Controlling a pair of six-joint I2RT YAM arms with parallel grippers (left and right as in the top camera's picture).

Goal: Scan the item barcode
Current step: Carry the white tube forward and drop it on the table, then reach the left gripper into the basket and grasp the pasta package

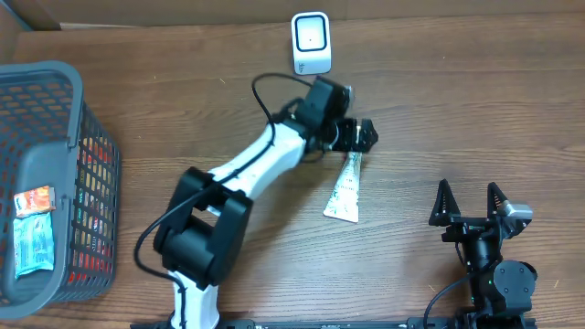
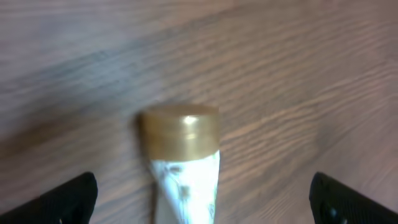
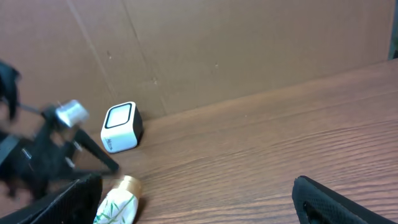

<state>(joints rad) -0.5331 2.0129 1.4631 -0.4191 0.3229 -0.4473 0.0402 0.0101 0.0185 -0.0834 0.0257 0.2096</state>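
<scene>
The item is a white tube [image 1: 345, 190] with a gold cap [image 2: 180, 130], lying flat on the wooden table. My left gripper [image 1: 361, 137] hovers over its cap end, open. In the left wrist view the black fingertips [image 2: 69, 200] stand far out on either side of the tube [image 2: 186, 186] without touching it. The white barcode scanner [image 1: 311, 43] stands at the back of the table, facing forward. My right gripper [image 1: 469, 192] rests open and empty at the front right. The right wrist view shows the scanner [image 3: 121, 127] and the tube [image 3: 117, 205] in front of it. No barcode is visible.
A grey plastic basket [image 1: 55, 82] stands at the left edge and holds several packets [image 1: 35, 228]. A brown cardboard wall [image 3: 249, 50] backs the table behind the scanner. The left arm [image 1: 247, 169] stretches diagonally across the table's middle.
</scene>
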